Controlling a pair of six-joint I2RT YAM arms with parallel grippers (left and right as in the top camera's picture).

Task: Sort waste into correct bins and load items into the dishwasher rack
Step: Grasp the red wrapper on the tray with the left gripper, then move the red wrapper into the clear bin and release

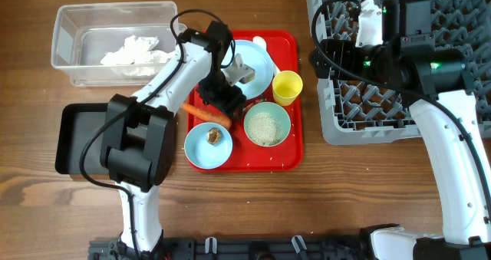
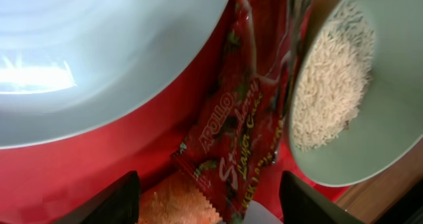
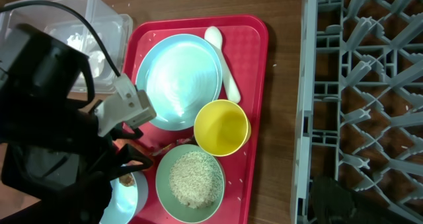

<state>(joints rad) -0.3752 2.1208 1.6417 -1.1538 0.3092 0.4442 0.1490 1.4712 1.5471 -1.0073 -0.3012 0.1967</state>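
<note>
My left gripper (image 1: 226, 99) is open and low over the red serving tray (image 1: 291, 154). In the left wrist view its jaws (image 2: 208, 201) straddle the red snack wrapper (image 2: 244, 138), which lies between the light blue plate (image 2: 99, 52) and the pale green bowl (image 2: 390, 138) of rice (image 2: 330, 85). The carrot (image 1: 205, 113) lies just beside the wrapper. A light blue bowl (image 1: 196, 151) holds the brownish lump (image 1: 214, 136). The yellow cup (image 1: 287, 87) and white spoon (image 1: 259, 41) are on the tray. My right gripper (image 1: 321, 58) is open and empty at the left edge of the grey rack (image 1: 360, 114).
The clear tub (image 1: 69, 30) at the back left holds the crumpled tissue (image 1: 134, 51). The black tray (image 1: 77, 137) lies left of the red tray, partly under my left arm. A few rice grains lie loose on the red tray.
</note>
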